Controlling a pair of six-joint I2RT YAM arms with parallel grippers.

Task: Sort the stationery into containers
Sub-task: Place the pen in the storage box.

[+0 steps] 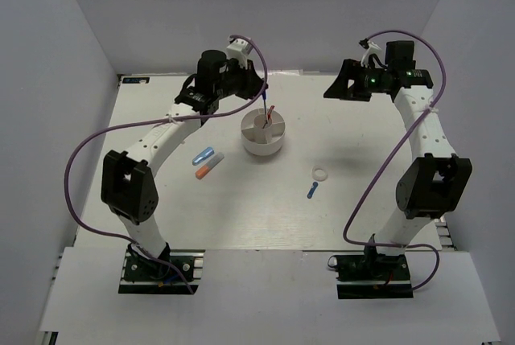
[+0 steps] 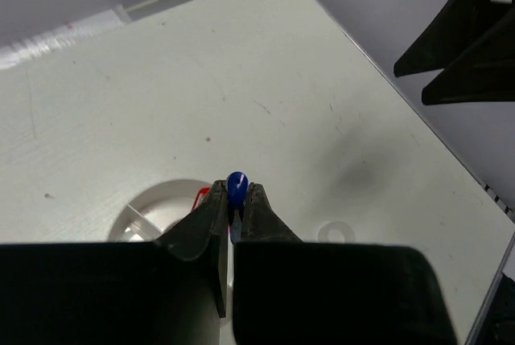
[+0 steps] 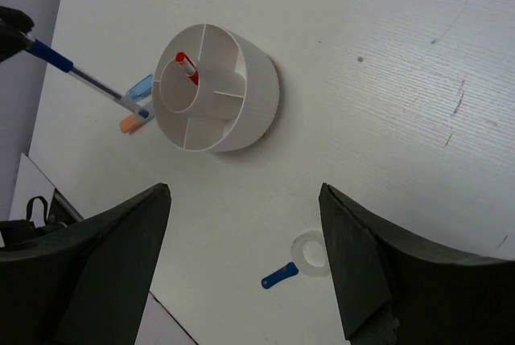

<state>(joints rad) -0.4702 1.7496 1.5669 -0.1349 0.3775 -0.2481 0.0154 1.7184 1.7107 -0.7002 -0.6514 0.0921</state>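
Status: left gripper [image 2: 234, 197] clamped on the blue pen [image 3: 80, 77], holding it by the top end. Pen tilted, tip down at the rim of the tub [image 3: 259, 104]; can't tell if the tip is inside a compartment. Right gripper [image 3: 243, 200] spread wide, holding nothing, hanging above the table [image 1: 241, 216] at the far right, well apart from the tub. Red pen [image 3: 187, 67] stands in the tub's centre compartment. On the table left of the tub: light-blue capsule [image 1: 203, 155] and orange-white capsule [image 1: 207, 170], side by side. Right of the tub: white ring [image 1: 320, 173], dark-blue capsule [image 1: 311, 192] just beside it.
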